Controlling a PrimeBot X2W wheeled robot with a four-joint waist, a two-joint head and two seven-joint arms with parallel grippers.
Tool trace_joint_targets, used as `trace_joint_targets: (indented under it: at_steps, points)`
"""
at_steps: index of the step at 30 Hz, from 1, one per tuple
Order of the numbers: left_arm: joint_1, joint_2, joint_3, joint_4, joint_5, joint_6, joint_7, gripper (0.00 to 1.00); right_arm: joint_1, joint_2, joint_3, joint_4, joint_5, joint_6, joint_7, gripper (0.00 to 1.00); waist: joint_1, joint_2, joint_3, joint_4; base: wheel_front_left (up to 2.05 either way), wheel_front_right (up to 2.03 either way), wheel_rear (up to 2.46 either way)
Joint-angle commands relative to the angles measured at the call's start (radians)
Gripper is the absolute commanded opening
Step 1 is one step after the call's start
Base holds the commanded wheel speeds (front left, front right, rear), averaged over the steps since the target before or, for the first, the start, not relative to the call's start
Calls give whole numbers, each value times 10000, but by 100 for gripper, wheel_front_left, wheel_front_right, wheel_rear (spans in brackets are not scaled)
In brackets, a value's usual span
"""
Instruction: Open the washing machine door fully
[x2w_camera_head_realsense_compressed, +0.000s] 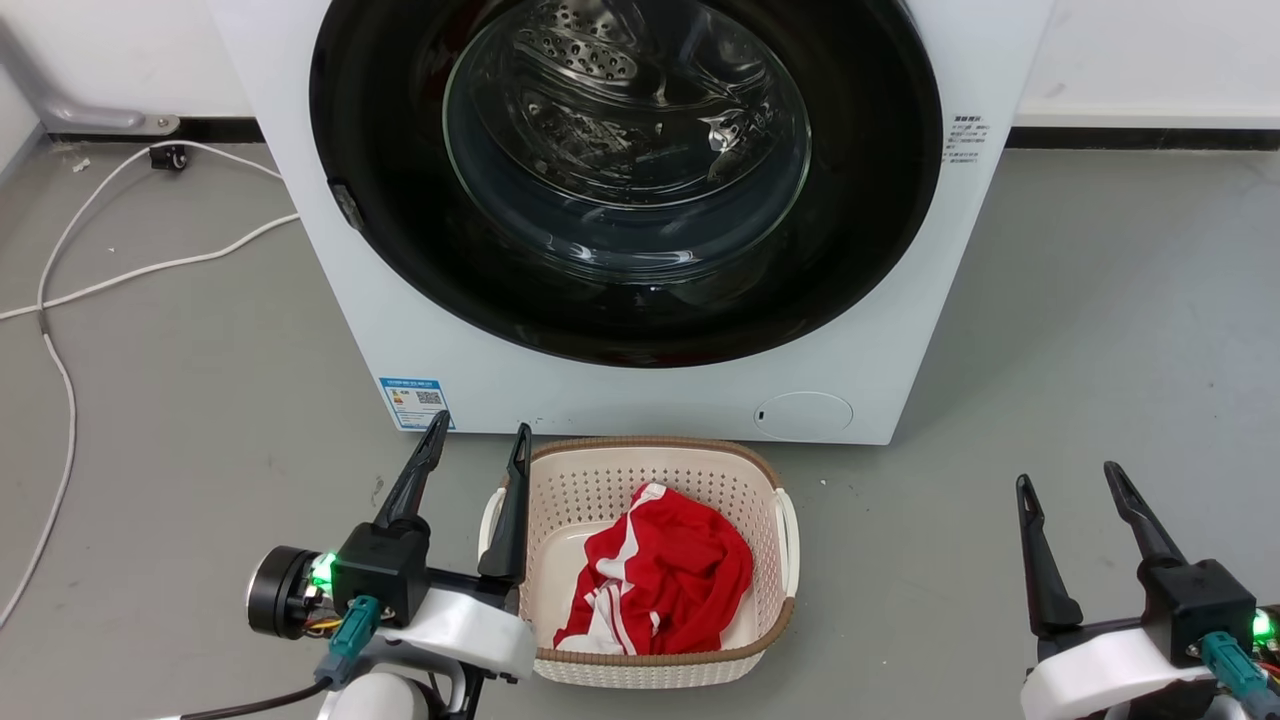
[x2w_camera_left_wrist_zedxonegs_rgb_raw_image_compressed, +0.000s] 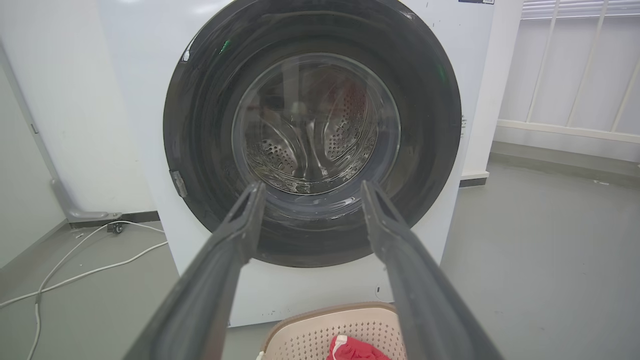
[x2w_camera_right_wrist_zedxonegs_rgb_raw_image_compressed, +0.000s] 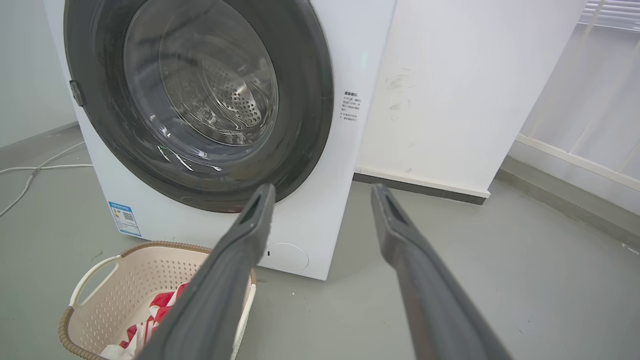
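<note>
The washing machine door (x2w_camera_head_realsense_compressed: 860, 230) is a large glossy black disc with a bulging glass bowl at its centre. It lies flat against the white machine front, closed. A small grey latch tab (x2w_camera_head_realsense_compressed: 345, 203) sits on its left rim. The same door (x2w_camera_left_wrist_zedxonegs_rgb_raw_image_compressed: 200, 150) (x2w_camera_right_wrist_zedxonegs_rgb_raw_image_compressed: 305, 100) faces both wrist cameras. My left gripper (x2w_camera_head_realsense_compressed: 480, 435) stands open low on the left, beside the basket and short of the machine. My right gripper (x2w_camera_head_realsense_compressed: 1068, 478) stands open at the lower right, over bare floor. In the wrist views, the left gripper (x2w_camera_left_wrist_zedxonegs_rgb_raw_image_compressed: 312, 192) and the right gripper (x2w_camera_right_wrist_zedxonegs_rgb_raw_image_compressed: 322, 195) hold nothing.
A beige perforated basket (x2w_camera_head_realsense_compressed: 770, 480) with a red and white cloth (x2w_camera_head_realsense_compressed: 665, 580) stands on the grey floor just before the machine. White cables (x2w_camera_head_realsense_compressed: 60, 300) trail across the floor at the left. A white wall and dark skirting (x2w_camera_right_wrist_zedxonegs_rgb_raw_image_compressed: 420, 185) run to the machine's right.
</note>
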Motion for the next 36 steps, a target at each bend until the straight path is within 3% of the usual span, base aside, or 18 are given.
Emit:
trace_joint_targets:
  at_steps: [1, 16, 17, 18, 28, 31, 36]
  points:
    - [17, 14, -19, -22, 150, 40, -82, 100, 90, 18, 8, -59, -169, -7, -73, 100, -1, 0, 11, 9, 0, 0, 0]
    - [3, 12, 14, 16, -95, 29, -67, 100, 3, 20, -10, 75, 65, -7, -159, 100, -1, 0, 45, 34, 0, 0, 0]
    - [-11, 12, 17, 11, -100, 21, -67, 100, -10, 20, -4, 89, 132, -7, -156, 34, -1, 0, 52, 35, 0, 0, 0]
    - [-26, 12, 20, 3, -102, 16, -67, 100, -26, 20, 9, 100, 184, -7, -163, 0, -1, 0, 61, 36, 0, 0, 0]
    - [-83, 11, 8, -49, -150, 54, -67, 100, -130, 18, 71, 120, 679, -7, -260, 0, -1, 0, 127, 37, 0, 0, 0]
    - [-81, 11, 17, -65, -125, 61, -67, 100, -210, 20, 17, 199, 2256, -7, -489, 0, -1, 0, 131, 25, 0, 0, 0]
    - [-49, 11, 30, -106, -128, 55, -67, 100, -392, 20, 82, 310, 6796, -7, -927, 0, -1, 0, 129, 12, 0, 0, 0]
